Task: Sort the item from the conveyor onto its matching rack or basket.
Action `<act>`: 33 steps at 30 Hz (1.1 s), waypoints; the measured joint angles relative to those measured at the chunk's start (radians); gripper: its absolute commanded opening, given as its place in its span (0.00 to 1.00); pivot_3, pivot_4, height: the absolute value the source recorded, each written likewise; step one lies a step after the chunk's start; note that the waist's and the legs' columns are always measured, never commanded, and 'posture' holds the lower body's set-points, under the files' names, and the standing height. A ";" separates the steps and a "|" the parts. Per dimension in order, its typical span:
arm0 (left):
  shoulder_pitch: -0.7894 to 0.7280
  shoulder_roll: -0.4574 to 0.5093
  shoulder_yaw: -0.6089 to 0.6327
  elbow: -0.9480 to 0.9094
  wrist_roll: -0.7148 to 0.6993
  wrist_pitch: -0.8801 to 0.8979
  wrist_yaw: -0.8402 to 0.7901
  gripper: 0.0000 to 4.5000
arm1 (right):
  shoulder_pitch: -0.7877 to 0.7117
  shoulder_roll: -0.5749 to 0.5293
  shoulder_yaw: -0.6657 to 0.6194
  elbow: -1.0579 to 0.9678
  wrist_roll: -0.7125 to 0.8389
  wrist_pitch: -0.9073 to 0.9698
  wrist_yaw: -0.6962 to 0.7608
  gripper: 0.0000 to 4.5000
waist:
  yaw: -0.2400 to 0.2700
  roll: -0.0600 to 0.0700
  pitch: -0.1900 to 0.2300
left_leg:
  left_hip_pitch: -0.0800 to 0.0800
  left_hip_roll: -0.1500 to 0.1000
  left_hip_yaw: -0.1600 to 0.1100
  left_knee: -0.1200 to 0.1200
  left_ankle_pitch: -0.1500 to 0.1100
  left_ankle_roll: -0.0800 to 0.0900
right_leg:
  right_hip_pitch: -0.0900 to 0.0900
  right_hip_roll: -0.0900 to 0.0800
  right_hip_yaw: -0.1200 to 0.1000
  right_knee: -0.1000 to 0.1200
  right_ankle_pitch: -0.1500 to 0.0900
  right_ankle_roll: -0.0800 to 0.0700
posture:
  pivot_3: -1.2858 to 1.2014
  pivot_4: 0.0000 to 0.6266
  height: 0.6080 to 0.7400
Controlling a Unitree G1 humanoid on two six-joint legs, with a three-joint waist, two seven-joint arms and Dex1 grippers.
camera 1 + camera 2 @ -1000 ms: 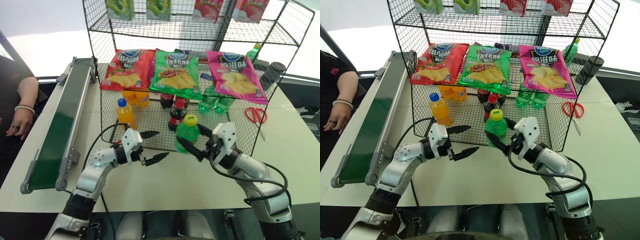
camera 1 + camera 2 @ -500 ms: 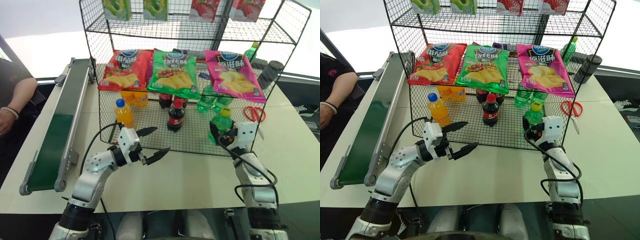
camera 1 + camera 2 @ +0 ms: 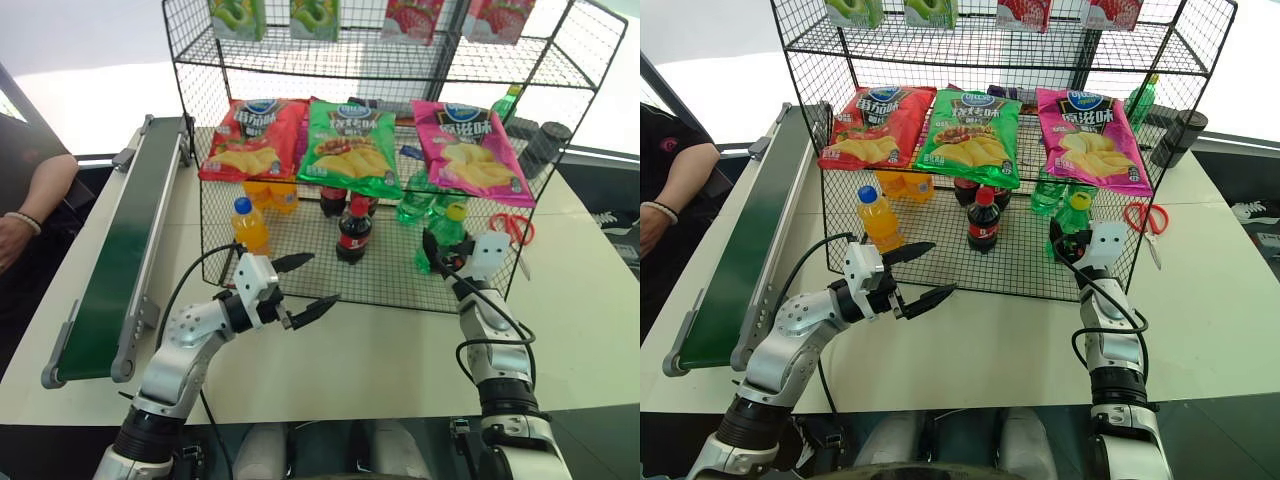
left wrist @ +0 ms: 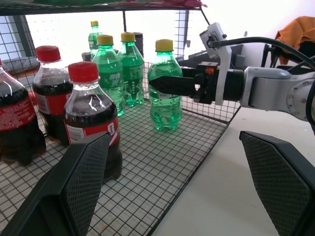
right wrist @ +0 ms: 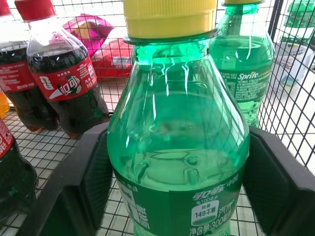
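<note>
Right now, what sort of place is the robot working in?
Probably a mock shop or a test bench for sorting goods. A black wire rack on a white table holds chip bags and soda bottles, and a green conveyor runs alongside.

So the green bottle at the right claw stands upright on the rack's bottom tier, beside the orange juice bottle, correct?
Not quite. The green bottle at the right claw stands upright on the rack's bottom tier, but beside the other green bottles, not the orange juice bottle. The left wrist view shows it.
</note>
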 measured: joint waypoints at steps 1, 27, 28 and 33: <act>-0.004 0.000 -0.001 0.000 0.000 0.000 0.000 1.00 | 0.000 0.000 -0.001 0.000 0.002 0.000 0.000 0.99 | 0.000 0.000 0.000 | 0.000 0.000 0.000 0.000 0.000 0.000 | 0.000 0.000 0.000 0.000 0.000 0.000 | 0.52 0.24 0.92; 0.009 0.112 0.089 0.050 0.013 0.030 0.023 1.00 | 0.522 -0.250 0.054 -0.762 0.067 0.238 0.239 0.99 | 0.003 0.001 -0.001 | 0.001 0.000 -0.001 -0.001 0.000 0.001 | 0.000 0.000 0.000 -0.001 0.000 0.000 | 0.52 0.24 0.92; 0.028 0.130 0.110 0.051 0.012 0.030 0.023 1.00 | 0.547 -0.276 0.034 -0.778 0.100 0.248 0.275 0.99 | 0.003 0.001 -0.001 | 0.000 0.000 -0.001 -0.001 0.000 0.001 | 0.000 0.000 0.000 -0.001 0.000 0.000 | 0.52 0.24 0.92; 0.091 0.223 0.220 0.079 0.011 0.051 0.031 1.00 | 0.621 -0.377 -0.109 -0.793 0.204 0.285 0.391 0.99 | 0.005 0.000 -0.001 | 0.001 0.000 -0.001 0.000 -0.001 0.001 | 0.001 -0.001 0.000 -0.001 0.000 0.000 | 0.52 0.24 0.92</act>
